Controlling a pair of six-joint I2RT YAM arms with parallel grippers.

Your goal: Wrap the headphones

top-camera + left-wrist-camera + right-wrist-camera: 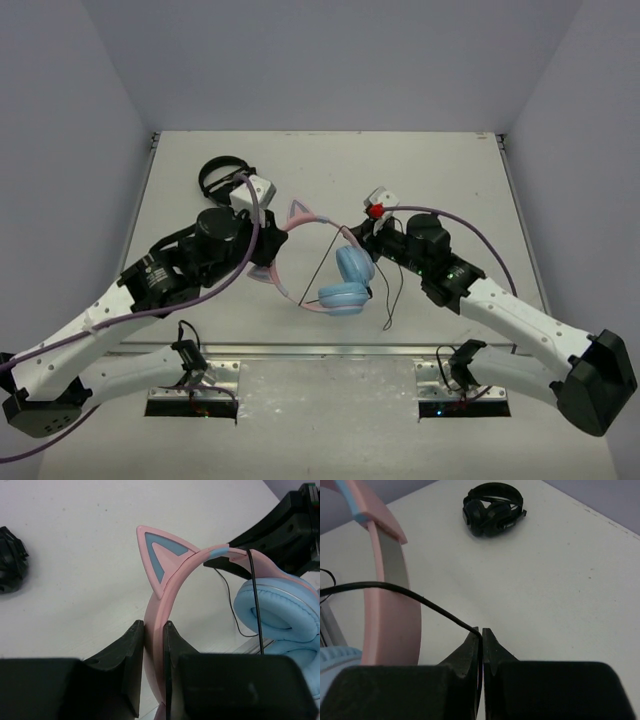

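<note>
The left tool (pixel 154 626) is gripping the headphones (pixel 342 282), its jaws squeezing shut on the pink headband (pixel 159 595) just below one cat ear (pixel 162 555). The right tool (pixel 481 631) is pinching the thin black cable (pixel 395 587), its jaws nearly meeting. The headphones are being held between both tools near the middle of the table (pixel 450 170). A black headset (pixel 492 510) is lying well apart.

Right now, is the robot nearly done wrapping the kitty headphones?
Not nearly. Done: the left gripper clamps the pink headband and the right gripper pinches the black cable. In hand: the cable crosses the headband once. Left: a long loop trails loose beside the blue earcups.
</note>
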